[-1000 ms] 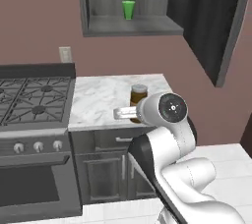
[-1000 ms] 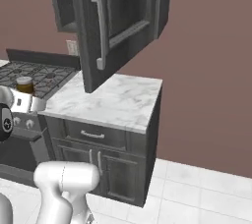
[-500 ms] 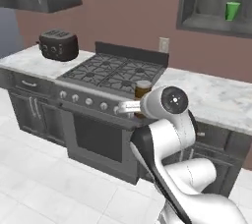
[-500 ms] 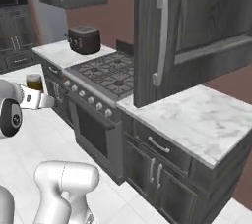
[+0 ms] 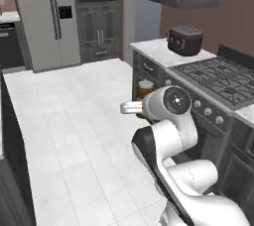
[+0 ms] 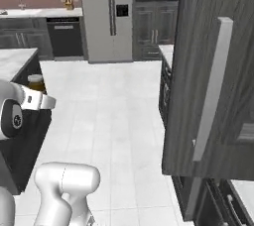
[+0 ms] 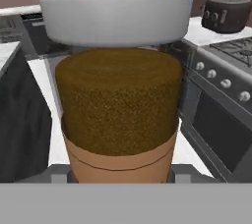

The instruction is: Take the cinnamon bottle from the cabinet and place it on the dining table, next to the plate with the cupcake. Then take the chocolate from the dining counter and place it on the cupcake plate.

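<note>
While the stove (image 5: 223, 79) sits at right of frame, the gripper (image 5: 140, 107) hangs mid-frame. Its fingers are clamped on the upright cinnamon bottle (image 7: 118, 105).

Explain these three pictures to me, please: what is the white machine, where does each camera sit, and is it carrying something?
The white machine is a jointed robot arm on a driving base in a rendered kitchen. Two cameras ride behind it, left and right; the third sits on its hand. Its gripper is shut on a small brown cylindrical cinnamon bottle with a grey lid, carried upright above the white tiled floor. A black toaster stands on the marble counter beside the gas stove; a steel fridge stands behind.
</note>
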